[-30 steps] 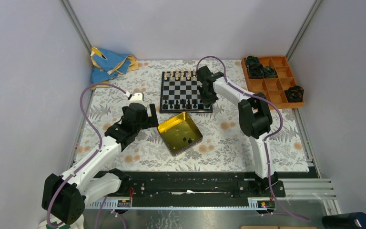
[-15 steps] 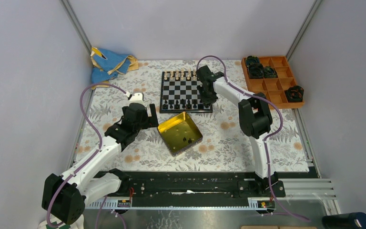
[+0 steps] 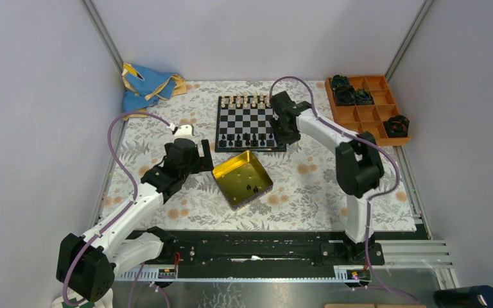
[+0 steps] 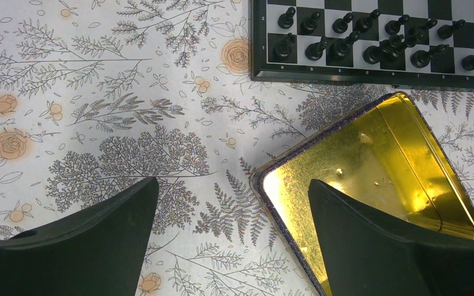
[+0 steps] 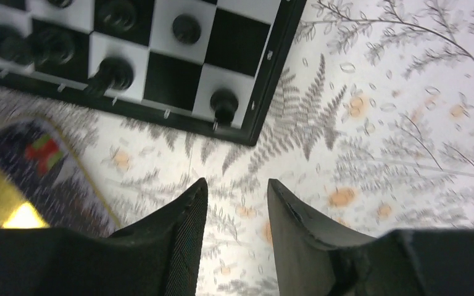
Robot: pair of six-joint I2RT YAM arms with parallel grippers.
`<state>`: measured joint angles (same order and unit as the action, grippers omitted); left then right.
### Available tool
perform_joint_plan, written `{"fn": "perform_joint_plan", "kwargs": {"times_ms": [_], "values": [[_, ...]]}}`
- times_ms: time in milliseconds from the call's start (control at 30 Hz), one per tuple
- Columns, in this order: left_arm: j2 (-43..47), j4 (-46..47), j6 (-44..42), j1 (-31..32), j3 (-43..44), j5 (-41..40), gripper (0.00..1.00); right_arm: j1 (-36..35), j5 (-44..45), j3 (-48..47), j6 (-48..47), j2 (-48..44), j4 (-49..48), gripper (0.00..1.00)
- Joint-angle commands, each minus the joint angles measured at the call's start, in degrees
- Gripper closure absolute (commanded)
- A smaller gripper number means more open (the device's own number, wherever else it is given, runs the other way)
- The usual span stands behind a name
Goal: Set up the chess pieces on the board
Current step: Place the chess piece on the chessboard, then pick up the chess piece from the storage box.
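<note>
Black right tool (image 5: pixel 234 185), fingers parted a modest way with nothing between them, hanging over the flowered cloth (image 5: pixel 376 123) just off the near right corner of the board (image 5: pixel 270 61). On that corner's white square, one of the black chess pieces (image 5: pixel 224 103) upright, with more filling the two nearest rows. Cream pieces (image 3: pixel 244 101) lined along the far edge. Left tool (image 4: pixel 233 185) spread wide and empty, poised above the cloth and the left rim of the yellow tin (image 4: pixel 370 154). Tin open, turned corner-on, just in front of the board, with a few tiny dark figures (image 3: pixel 250 187) inside. Farther out on the bench, an orange tray (image 3: pixel 367 114) far right and a blue rag (image 3: pixel 146 83) far left.
</note>
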<state>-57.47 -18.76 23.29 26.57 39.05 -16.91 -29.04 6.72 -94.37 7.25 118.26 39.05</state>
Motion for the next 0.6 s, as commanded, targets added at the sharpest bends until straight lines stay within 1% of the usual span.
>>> {"fn": "perform_joint_plan", "kwargs": {"times_ms": [0, 167, 333, 433, 567], "values": [[-0.39, 3.66, 0.08, -0.30, -0.31, 0.16, 0.01, -4.44, 3.19, 3.76, -2.45, -12.69, -2.88, 0.52], [-0.44, 3.63, 0.18, -0.29, -0.31, 0.18, 0.01, -11.21, 3.50, 5.57, -1.91, -17.01, -0.48, 0.52], [-0.19, 3.69, 0.18, -0.29, -0.37, 0.28, 0.01, -18.05, 3.08, 6.66, 1.88, -18.31, 0.41, 0.55], [-0.18, 3.76, 0.26, -0.29, -0.34, 0.44, 0.01, -20.79, 3.26, 7.45, 3.77, -18.26, 0.13, 0.58], [-0.09, 3.81, 0.27, -0.29, -0.33, 0.74, 0.01, -22.93, 2.49, 9.00, 5.56, -17.23, -0.71, 0.59]]}}
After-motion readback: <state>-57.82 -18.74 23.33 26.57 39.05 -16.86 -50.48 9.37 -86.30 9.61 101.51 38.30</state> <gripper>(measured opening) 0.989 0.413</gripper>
